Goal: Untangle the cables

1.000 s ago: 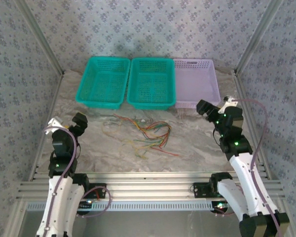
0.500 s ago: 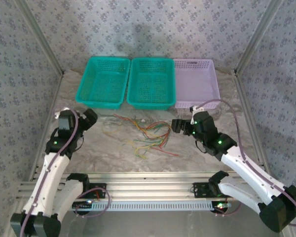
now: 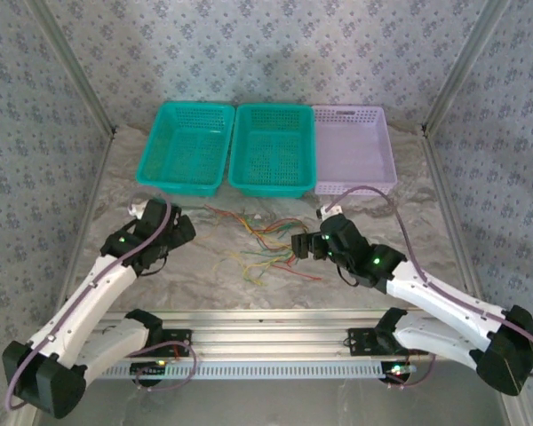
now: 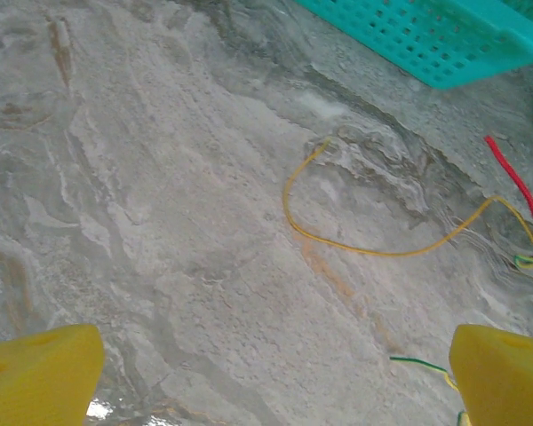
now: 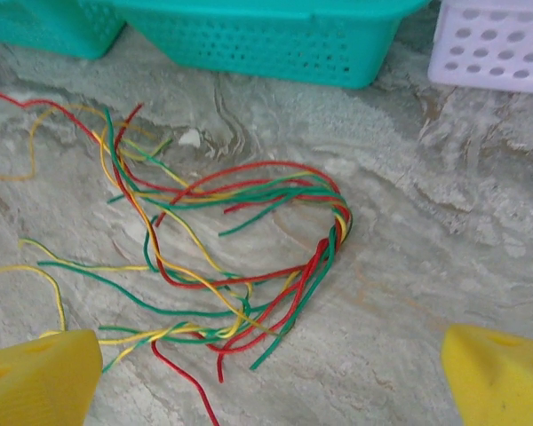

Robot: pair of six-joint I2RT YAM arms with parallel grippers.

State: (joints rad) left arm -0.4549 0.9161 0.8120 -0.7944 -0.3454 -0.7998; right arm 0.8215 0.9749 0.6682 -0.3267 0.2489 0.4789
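Note:
The cables (image 3: 265, 240) lie as a loose tangle of thin red, orange, yellow and green strands on the marble table, in front of the baskets. My left gripper (image 3: 179, 229) hovers just left of the tangle, open, with nothing between its yellow fingers (image 4: 40, 373). In the left wrist view a yellow strand (image 4: 373, 251) curves ahead and a red one (image 4: 515, 182) runs along the right edge. My right gripper (image 3: 300, 246) is at the tangle's right end, also open. Between and ahead of its fingers (image 5: 502, 373) lies the looped bundle of cables (image 5: 249, 240).
Three baskets stand in a row at the back: a teal one (image 3: 151, 173) on the left, a second teal one (image 3: 271, 188) in the middle, and a lilac one (image 3: 355, 188) on the right. An aluminium rail (image 3: 266, 330) runs along the table's near edge.
Both arms have swung inward and lowered towards the tangle, the left from the left edge and the right from beside the lilac basket. The cables have not moved.

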